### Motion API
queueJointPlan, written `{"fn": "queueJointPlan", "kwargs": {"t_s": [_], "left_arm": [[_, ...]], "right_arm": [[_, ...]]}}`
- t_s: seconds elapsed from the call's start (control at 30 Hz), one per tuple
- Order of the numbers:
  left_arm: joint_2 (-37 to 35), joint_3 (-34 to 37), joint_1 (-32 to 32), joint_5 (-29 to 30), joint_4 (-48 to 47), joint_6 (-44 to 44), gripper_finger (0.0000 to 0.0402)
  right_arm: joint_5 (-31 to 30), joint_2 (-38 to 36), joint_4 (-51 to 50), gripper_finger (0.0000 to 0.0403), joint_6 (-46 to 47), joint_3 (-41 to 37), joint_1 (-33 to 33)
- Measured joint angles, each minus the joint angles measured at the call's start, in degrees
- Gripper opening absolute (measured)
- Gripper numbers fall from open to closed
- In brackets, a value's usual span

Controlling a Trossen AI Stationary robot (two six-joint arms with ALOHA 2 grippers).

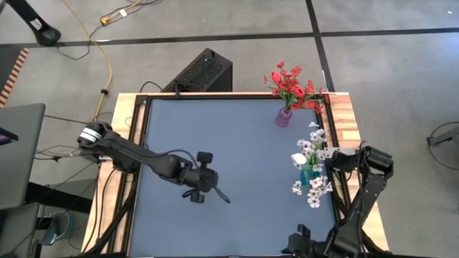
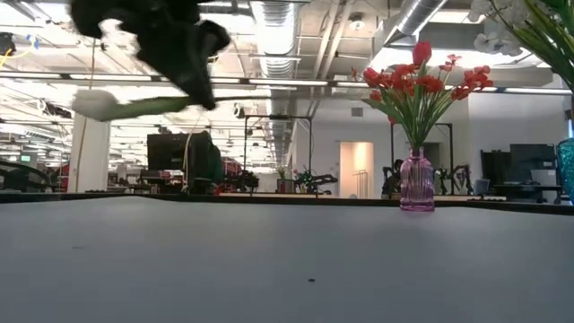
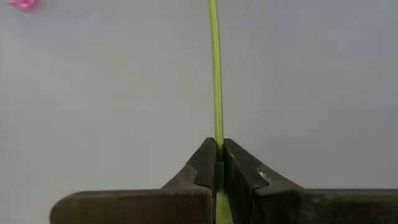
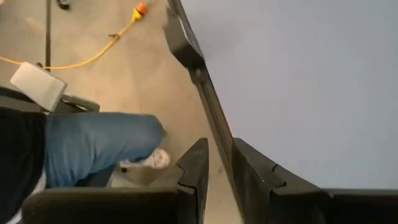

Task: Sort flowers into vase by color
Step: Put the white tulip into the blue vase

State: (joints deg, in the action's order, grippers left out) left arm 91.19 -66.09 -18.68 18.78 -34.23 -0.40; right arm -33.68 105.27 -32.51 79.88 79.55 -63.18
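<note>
Left gripper [image 3: 219, 163]: over the middle of the tabletop, clamped on a thin green flower stem [image 3: 215, 74] that runs straight out past its fingertips.
Right gripper [image 4: 219, 163]: waiting at the near edge of the tabletop, fingers a little apart, nothing between them.
White flowers [image 1: 313, 166]: in a blue vase [image 1: 308, 177] near the right edge, just beside the right arm.
Red flowers [image 2: 418, 82]: in a pink vase [image 2: 417, 182] at the far right corner, upright.
Tabletop [image 1: 237, 143]: plain blue-grey, wood-framed.
Nearby: a yellow cable [image 1: 107, 61] on the floor; a person's leg in jeans [image 4: 93, 149] beside the table.
Room: open hall with ceiling ducts.
</note>
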Motion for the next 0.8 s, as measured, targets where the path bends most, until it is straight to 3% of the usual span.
{"fn": "queueJointPlan", "kwargs": {"t_s": [0.23, 0.43, 0.57, 0.7, 0.8], "left_arm": [[-1.9, 0.1, -2.6, 4.5, -9.7, -6.3, 0.0000], [-1.6, 0.1, -8.3, 14.7, -4.8, 5.6, 0.0000], [-1.2, 0.1, -11.9, 18.6, -1.4, 13.7, 0.0000], [-1.0, 0.1, -14.9, 19.0, 1.3, 19.1, 0.0000], [-1.0, 0.1, -16.8, 20.4, 2.7, 21.2, 0.0000]], "right_arm": [[-3.7, 0.0, 1.7, 0.0098, -8.9, 0.0, 0.7], [-11.8, 0.0, 3.2, 0.0098, -20.1, 0.0, 3.9], [-14.3, 0.0, 11.0, 0.0098, -29.2, 0.0, 7.2], [-13.0, -0.1, 20.6, 0.0098, -32.0, 0.0, 12.0], [-5.1, -0.3, 21.1, 0.0098, -32.2, 2.0, 16.3]]}}
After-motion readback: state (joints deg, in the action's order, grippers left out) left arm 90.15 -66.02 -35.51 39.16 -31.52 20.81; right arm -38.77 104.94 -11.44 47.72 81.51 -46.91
